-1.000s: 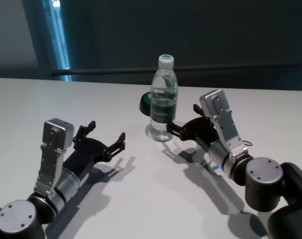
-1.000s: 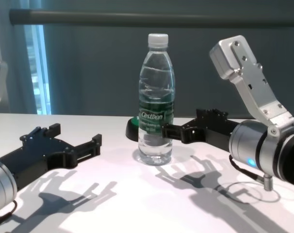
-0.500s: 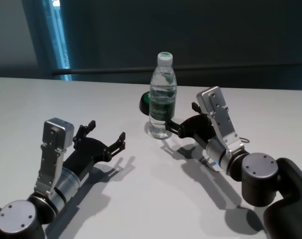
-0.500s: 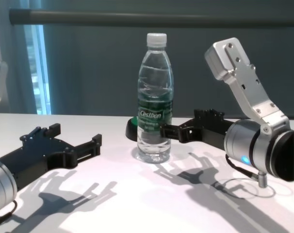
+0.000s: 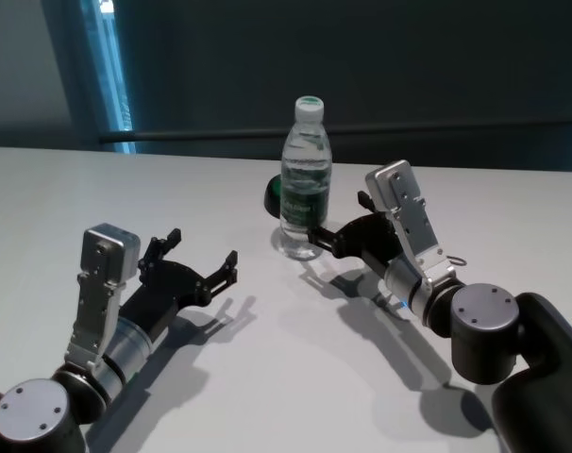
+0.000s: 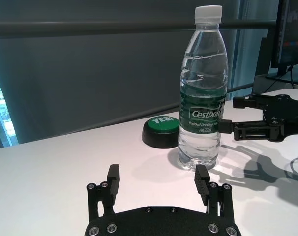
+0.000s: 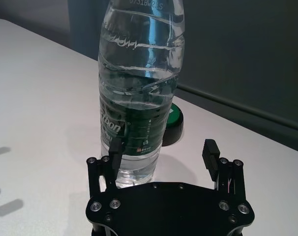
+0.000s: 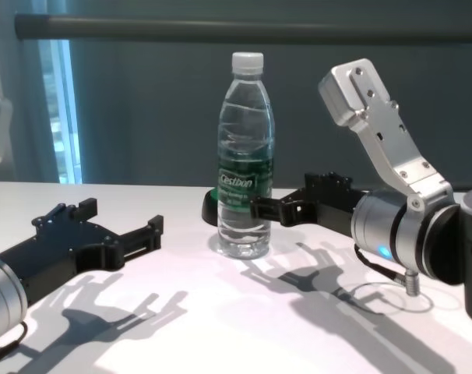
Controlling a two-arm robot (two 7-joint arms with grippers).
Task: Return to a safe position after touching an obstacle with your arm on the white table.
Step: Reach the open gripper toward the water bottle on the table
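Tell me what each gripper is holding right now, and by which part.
Nothing is held. The right gripper is open, one fingertip against the bottle near its base. The left gripper is open, apart from it.

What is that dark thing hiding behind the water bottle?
Behind the tall clear plastic water bottle a low black round button with a green top lies on the white table. The green face carries white lettering; the bottle covers the button's right part in the left wrist view.

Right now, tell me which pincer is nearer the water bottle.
Right. The right pincer is open with one finger at the water bottle. The left pincer is held open, apart from it above the white table.
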